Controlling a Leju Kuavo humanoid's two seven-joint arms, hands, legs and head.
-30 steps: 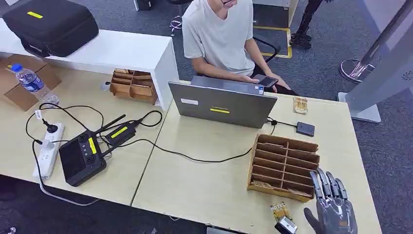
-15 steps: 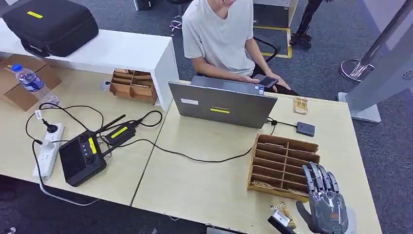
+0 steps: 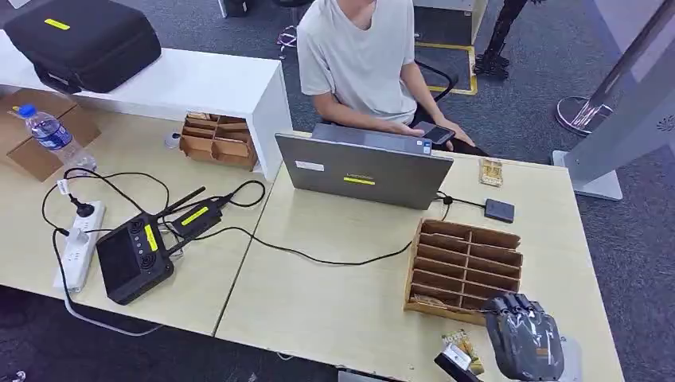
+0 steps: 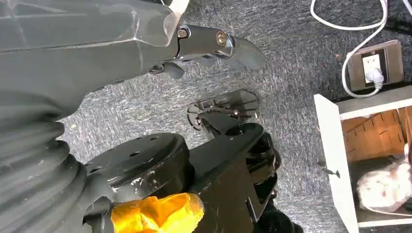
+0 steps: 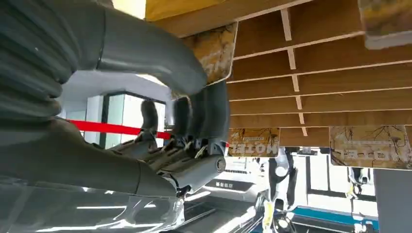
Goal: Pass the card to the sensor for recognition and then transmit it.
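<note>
A wooden slotted tray (image 3: 466, 259) lies on the right of the table, and one yellow-brown card (image 3: 430, 301) lies in its front row. My right hand (image 3: 524, 344) hangs over the tray's near right corner with its fingers curled down. In the right wrist view the thumb (image 5: 160, 56) and dark fingers (image 5: 204, 114) pinch the edge of a card (image 5: 214, 51) at the tray's (image 5: 316, 77) rim. A small black sensor box (image 3: 499, 210) sits beyond the tray, wired to the laptop. My left hand (image 4: 145, 39) hangs beside my body over the carpet, fingers apart and holding nothing.
A grey laptop (image 3: 364, 169) stands behind the tray and a seated person (image 3: 358, 56) holds a phone beyond it. More cards (image 3: 490, 171) lie at the far right. Another card (image 3: 462, 350) lies at the table's near edge. A controller (image 3: 134, 256), cables and a power strip (image 3: 79, 243) are on the left.
My right hand has moved forward onto the tray's near corner, and its fingers, stretched out before, have curled down onto a card.
</note>
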